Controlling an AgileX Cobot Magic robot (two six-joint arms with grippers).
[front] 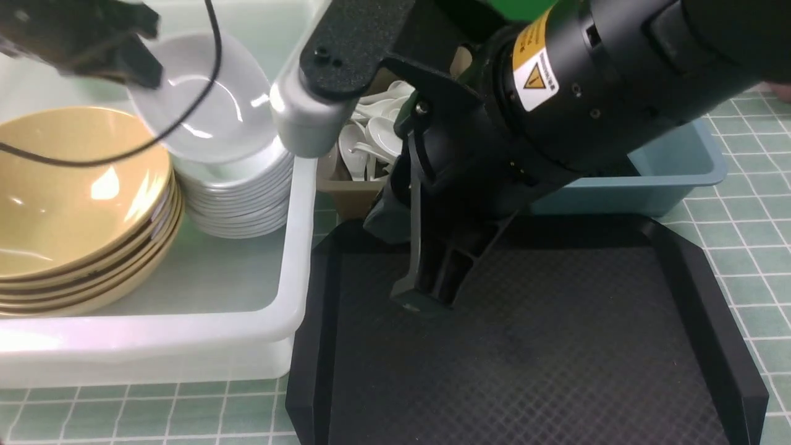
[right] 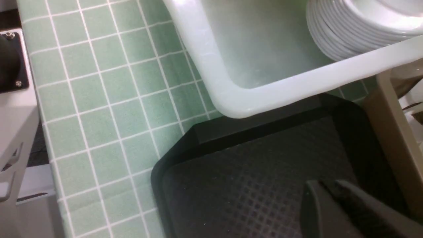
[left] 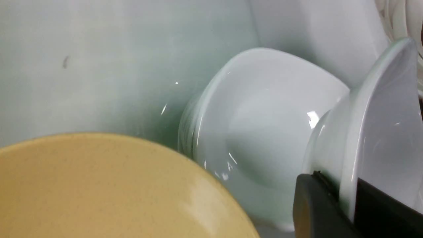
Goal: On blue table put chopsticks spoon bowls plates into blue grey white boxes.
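Left tool (left: 347,200) on one plate (left: 386,132)

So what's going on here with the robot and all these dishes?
The robot's left hand is gripping a small white plate by its rim, tilted above the stack of white plates in the white tub, beside the stacked yellow bowls. Its right hand is shut and empty, over the black tray. White spoons sit in the grey box behind.
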